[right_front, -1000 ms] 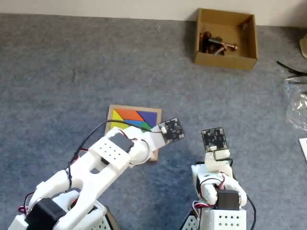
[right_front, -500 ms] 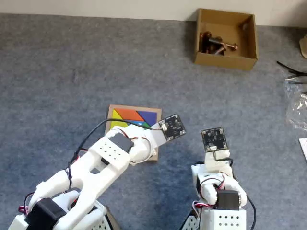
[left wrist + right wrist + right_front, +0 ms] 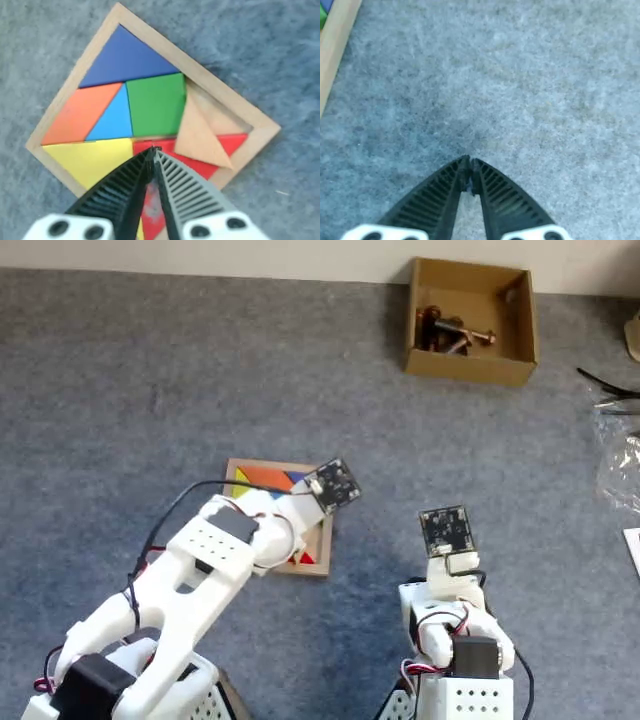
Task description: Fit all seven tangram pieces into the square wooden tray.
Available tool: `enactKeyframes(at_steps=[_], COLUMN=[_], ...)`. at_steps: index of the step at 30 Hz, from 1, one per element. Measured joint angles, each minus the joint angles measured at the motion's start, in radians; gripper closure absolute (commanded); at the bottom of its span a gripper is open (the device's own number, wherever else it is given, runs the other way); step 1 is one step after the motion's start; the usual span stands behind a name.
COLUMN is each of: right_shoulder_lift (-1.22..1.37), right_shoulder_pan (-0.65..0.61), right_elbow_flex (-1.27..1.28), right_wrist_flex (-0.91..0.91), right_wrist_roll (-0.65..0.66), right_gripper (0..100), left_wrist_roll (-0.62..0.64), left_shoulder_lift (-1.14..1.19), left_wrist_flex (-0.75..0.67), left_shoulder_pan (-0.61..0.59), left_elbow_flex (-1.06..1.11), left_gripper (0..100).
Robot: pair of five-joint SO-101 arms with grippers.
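The left gripper (image 3: 152, 151) hides part of the red piece (image 3: 200, 166) in the tray (image 3: 265, 131).

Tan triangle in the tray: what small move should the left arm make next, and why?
Probably nudge the tan triangle toward the bare gap beside the green square: it lies askew, overlapping the red piece, and the shut left gripper rests right beside it.

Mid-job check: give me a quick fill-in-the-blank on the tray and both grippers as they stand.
The square piece in the wooden tray is ____.
The parallelogram is ____.
The left gripper, shut, points at the ____ triangle.
The right gripper, over the carpet, has its fingers ____.
Missing: green; orange; red; shut.
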Motion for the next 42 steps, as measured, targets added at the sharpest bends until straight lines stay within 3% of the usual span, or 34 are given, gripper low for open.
enactKeyframes(at_steps=[5, 36, 42], right_shoulder_lift=[0.000, 0.000, 0.000], right_shoulder_pan=[0.000, 0.000, 0.000], right_elbow_flex=[0.000, 0.000, 0.000], right_wrist_flex=[0.000, 0.000, 0.000], right_wrist_roll=[0.000, 0.000, 0.000], right_gripper=[99.3, 99.3, 99.3], left_wrist_roll=[0.002, 0.002, 0.002], left_shoulder_lift=[0.000, 0.000, 0.000], left_wrist_flex=[0.011, 0.020, 0.020], left_shoulder_pan=[0.049, 0.052, 0.204], left_elbow_flex=[0.032, 0.032, 0.032], left_gripper=[99, 99, 99])
